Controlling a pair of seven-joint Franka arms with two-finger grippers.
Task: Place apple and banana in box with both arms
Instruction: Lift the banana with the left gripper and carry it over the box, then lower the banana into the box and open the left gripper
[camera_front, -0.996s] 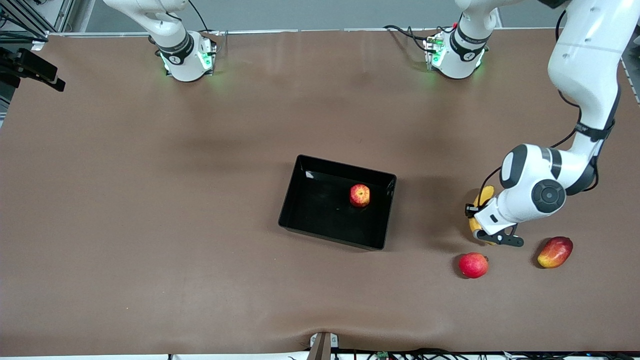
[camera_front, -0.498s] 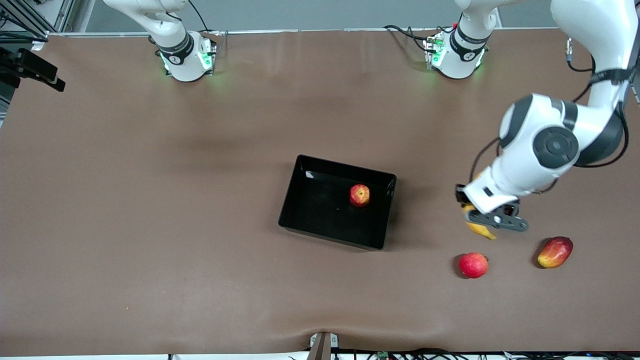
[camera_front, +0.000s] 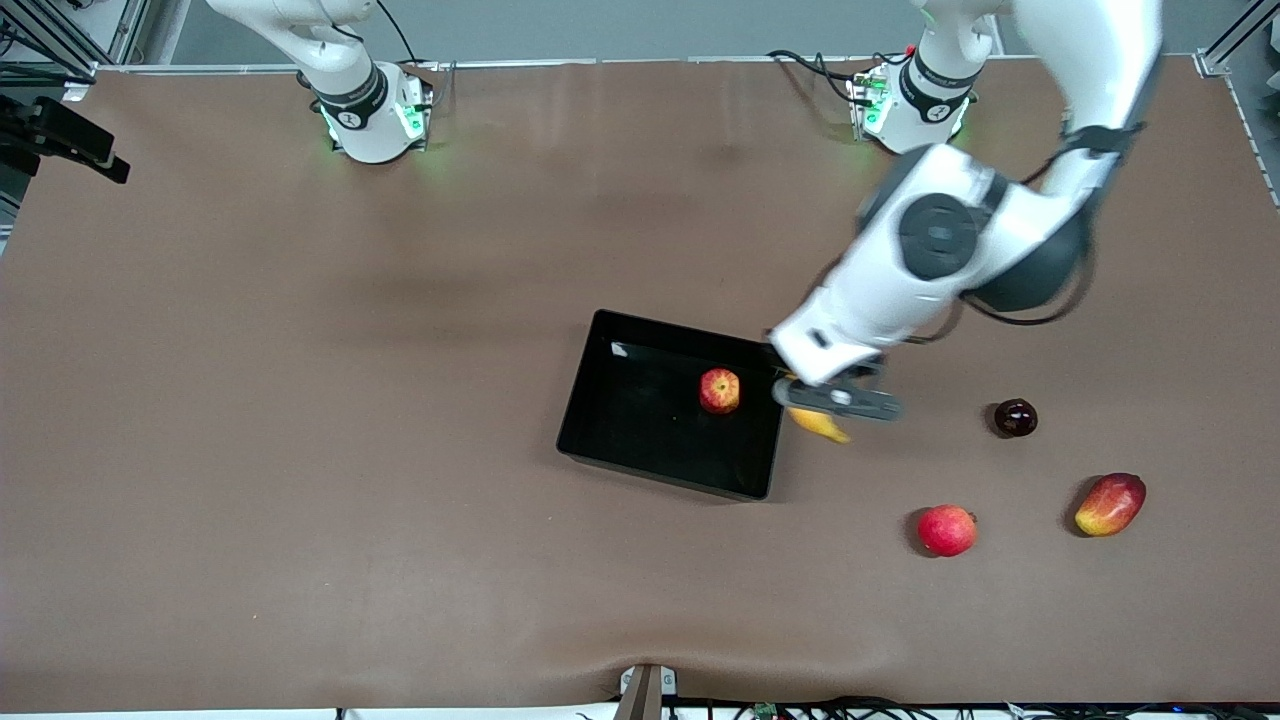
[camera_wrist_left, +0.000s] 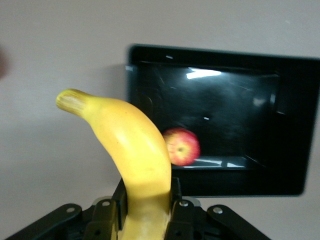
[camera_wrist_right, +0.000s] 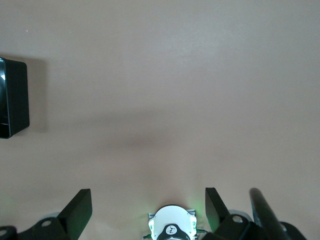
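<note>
While one apple (camera_front: 719, 390) sits alone in the single black box (camera_front: 600, 352), left gripper (camera_front: 826, 402) jaws clenched on one banana (camera_front: 822, 426) over the box's edge, right gripper (camera_wrist_right: 146, 207) jaws spread over bare counter (camera_front: 300, 400), waiting

One high camera and two wrist cameras, all catching the box.

The front view looks steeply down from across the bench (camera_front: 300, 450), facing both arm bases and taking in the whole top. The left wrist view sits close above its end effector (camera_wrist_left: 145, 212), looking past the held banana (camera_wrist_left: 132, 160) into the box (camera_wrist_left: 300, 150) with the apple (camera_wrist_left: 182, 146). The right wrist view looks down from high over bare bench, its end effector (camera_wrist_right: 148, 207) framing its own base, with one corner of the box (camera_wrist_right: 14, 97) at the edge.
</note>
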